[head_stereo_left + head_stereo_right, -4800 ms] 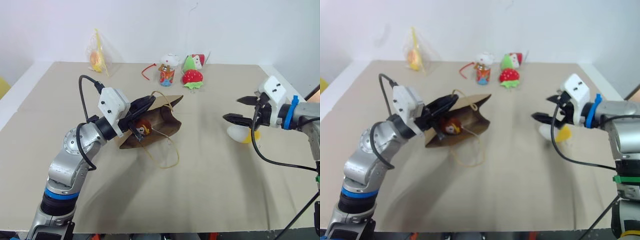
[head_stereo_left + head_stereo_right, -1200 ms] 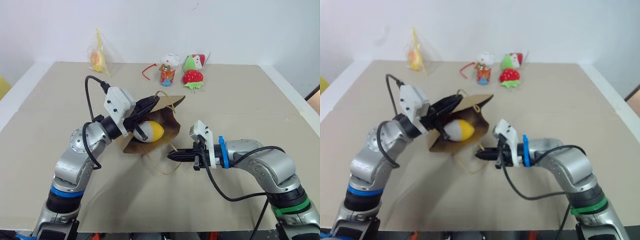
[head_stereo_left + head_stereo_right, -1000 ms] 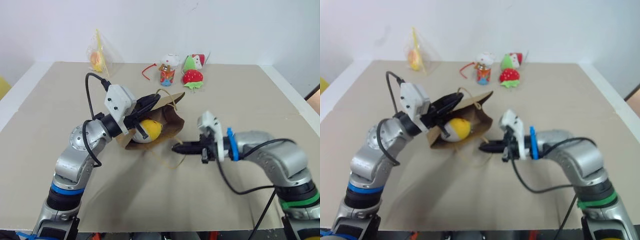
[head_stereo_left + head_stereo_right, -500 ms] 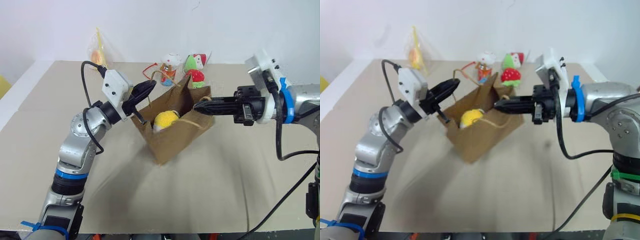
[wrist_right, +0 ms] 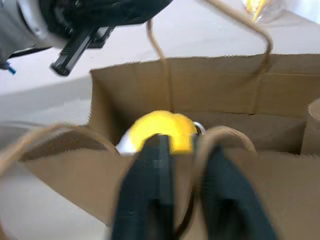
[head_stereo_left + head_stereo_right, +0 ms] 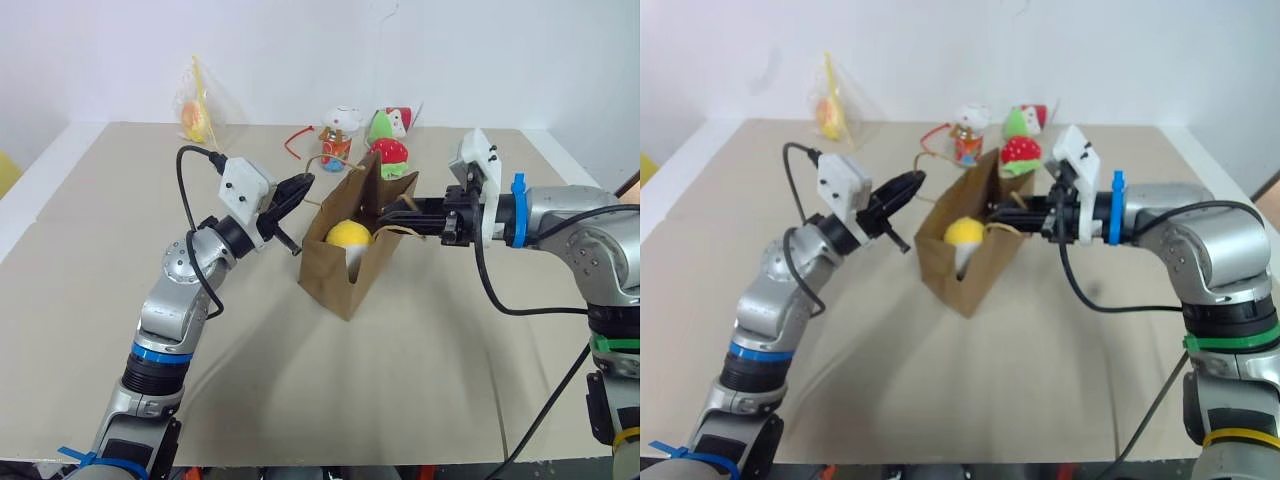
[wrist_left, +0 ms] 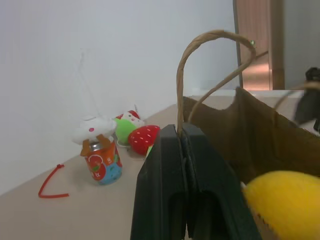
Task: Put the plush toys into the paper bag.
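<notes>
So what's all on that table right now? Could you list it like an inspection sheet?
Surface: beige table, white wall behind.
Job's things: brown paper bag standing upright, mouth open; yellow and white egg plush inside.
Clutter: strawberry plush, white-capped figure, red cord, clear plastic bag along the far edge.
Grippers: left gripper shut on a bag handle; right gripper open astride the bag's other handle.
Cables: black leads on both forearms.
Surroundings: yellow object at the left edge, brown wooden frame beyond the table on the right.
</notes>
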